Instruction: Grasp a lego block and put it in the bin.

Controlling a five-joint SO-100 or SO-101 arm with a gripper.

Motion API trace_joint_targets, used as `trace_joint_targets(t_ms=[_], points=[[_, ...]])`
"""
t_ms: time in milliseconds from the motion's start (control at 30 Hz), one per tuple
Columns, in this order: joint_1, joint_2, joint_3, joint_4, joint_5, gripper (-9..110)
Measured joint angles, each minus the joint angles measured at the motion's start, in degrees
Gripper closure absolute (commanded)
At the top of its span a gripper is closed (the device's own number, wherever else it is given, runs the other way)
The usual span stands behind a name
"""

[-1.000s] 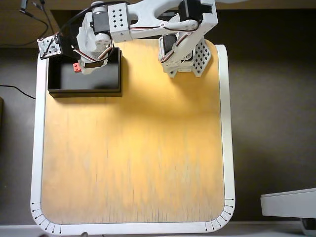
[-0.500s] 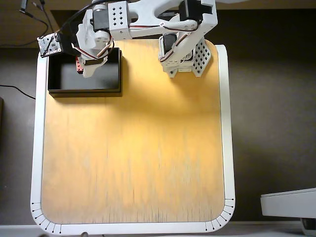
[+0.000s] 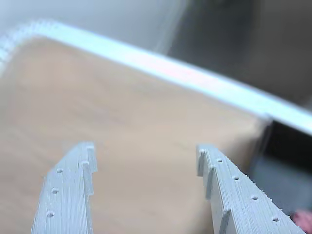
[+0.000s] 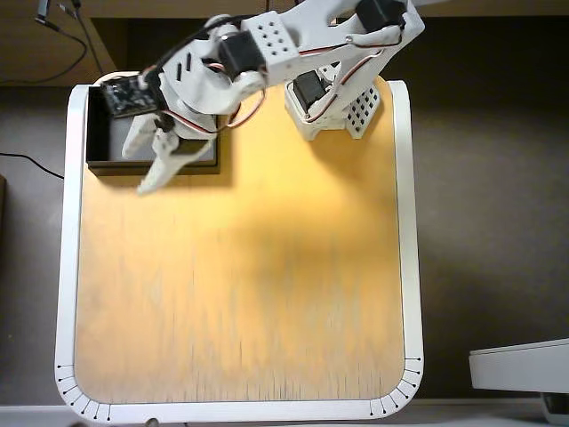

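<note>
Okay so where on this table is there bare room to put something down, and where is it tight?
In the overhead view almost all of the wooden table is bare, from the white rim at the near edge up to the arm's base. It is crowded only at the top: the bin fills the top left corner with the open gripper over its near wall, and the base stands beside it.

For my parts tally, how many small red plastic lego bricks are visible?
1: a blurred red lego brick at the wrist view's bottom right corner, in the shallow black bin. Overhead shows none; the arm hides part of the bin, so others may be hidden.
</note>
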Motion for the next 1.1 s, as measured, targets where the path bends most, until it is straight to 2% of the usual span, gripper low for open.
trace_joint_targets(t_ms=[367, 700, 900, 1100], points=[[-23.8, 17.1, 0.0, -1.2, -4.9, 83], [-46.1, 25.5, 0.0, -1.2, -5.4, 95], [-53.3, 26.7, 2.0, 0.2, -4.2, 100], [-56.5, 33.0, 14.2, 0.3, -2.1, 101]])
